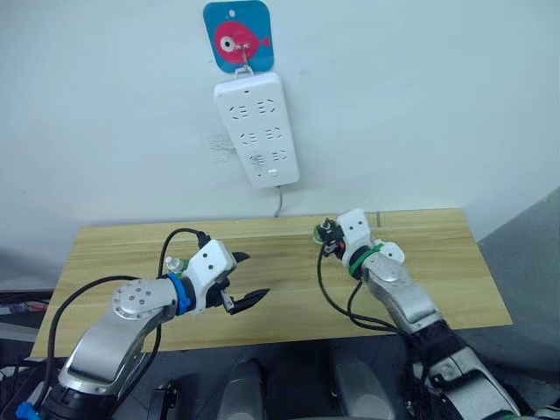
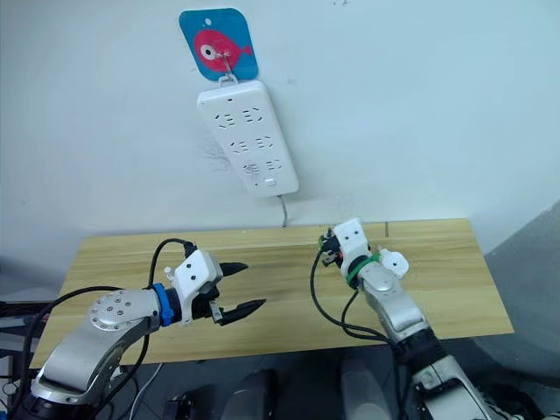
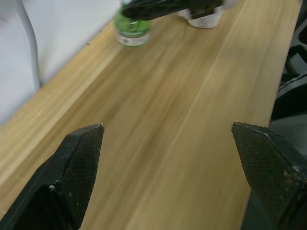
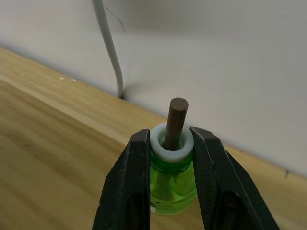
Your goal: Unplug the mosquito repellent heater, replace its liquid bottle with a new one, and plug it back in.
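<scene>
Table [image 1: 437, 262] of light wood ran along a white wall. Left gripper [image 1: 248, 280] hovered over the table's left half, fingers [image 3: 79, 158] spread wide, nothing between them. Above the middle, a white power strip [image 1: 257, 128] hung from a hook on a blue fish sticker [image 1: 238, 35], every socket bare, its cable [image 4: 111, 52] dropping behind the table. Right gripper [image 4: 170, 143] sat near the back edge, right of centre, clamped on the white neck of a green liquid bottle [image 4: 172, 179] with a brown wick [image 4: 175, 120], bottle standing upright on the wood. Small white piece [image 3: 204, 19] lay just beside it; could not tell if it was the heater.
</scene>
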`<control>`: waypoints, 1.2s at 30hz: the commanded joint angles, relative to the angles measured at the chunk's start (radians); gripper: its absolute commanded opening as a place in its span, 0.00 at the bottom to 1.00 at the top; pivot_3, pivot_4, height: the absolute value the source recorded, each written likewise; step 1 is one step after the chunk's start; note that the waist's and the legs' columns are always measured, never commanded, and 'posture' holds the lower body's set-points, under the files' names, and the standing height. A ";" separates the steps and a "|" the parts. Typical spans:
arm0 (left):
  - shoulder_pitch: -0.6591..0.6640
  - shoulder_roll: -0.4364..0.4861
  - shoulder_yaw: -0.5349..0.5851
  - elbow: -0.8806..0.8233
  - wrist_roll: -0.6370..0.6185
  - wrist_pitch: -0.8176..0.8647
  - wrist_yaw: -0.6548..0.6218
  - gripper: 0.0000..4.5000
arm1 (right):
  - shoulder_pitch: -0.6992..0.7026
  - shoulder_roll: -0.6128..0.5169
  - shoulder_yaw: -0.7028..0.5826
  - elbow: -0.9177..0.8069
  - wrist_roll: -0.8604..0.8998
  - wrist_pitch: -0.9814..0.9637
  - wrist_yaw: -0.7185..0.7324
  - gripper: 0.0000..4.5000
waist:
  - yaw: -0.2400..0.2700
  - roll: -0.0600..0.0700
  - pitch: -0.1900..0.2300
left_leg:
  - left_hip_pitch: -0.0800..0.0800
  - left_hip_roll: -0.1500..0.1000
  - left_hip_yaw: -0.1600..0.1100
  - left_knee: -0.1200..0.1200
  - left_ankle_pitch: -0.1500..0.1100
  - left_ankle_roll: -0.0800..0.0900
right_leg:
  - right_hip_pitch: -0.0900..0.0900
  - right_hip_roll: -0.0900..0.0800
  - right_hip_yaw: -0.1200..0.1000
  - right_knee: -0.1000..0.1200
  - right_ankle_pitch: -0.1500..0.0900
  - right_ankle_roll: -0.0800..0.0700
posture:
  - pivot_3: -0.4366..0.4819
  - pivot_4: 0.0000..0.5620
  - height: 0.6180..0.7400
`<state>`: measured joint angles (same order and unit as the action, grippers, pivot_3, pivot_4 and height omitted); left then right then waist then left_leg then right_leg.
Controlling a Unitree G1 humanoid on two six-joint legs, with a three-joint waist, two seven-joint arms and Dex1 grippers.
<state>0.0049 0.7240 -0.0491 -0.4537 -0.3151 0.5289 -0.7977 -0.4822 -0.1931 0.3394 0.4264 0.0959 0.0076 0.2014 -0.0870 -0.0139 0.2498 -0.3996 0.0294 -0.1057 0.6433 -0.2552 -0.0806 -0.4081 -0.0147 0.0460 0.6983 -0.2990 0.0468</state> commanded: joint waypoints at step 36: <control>0.515 -0.314 0.417 0.042 -0.032 -0.185 0.279 1.00 | 0.161 -0.437 -0.117 -0.925 0.225 0.465 0.663 0.99 | 0.013 0.001 0.001 | 0.001 -0.002 -0.001 0.001 0.000 0.000 | 0.003 -0.003 -0.001 -0.002 0.000 0.000 | 0.46 0.42 0.88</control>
<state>0.5047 0.4146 0.3276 -0.4230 -0.3428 0.3841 -0.5294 -0.3042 -0.6223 0.2213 -0.4464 0.2986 0.4537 0.8433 -0.0738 -0.0132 0.2507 -0.3989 0.0278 -0.1069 0.6446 -0.2554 -0.0806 -0.4049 -0.0180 0.0443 0.6959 -0.2993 0.0470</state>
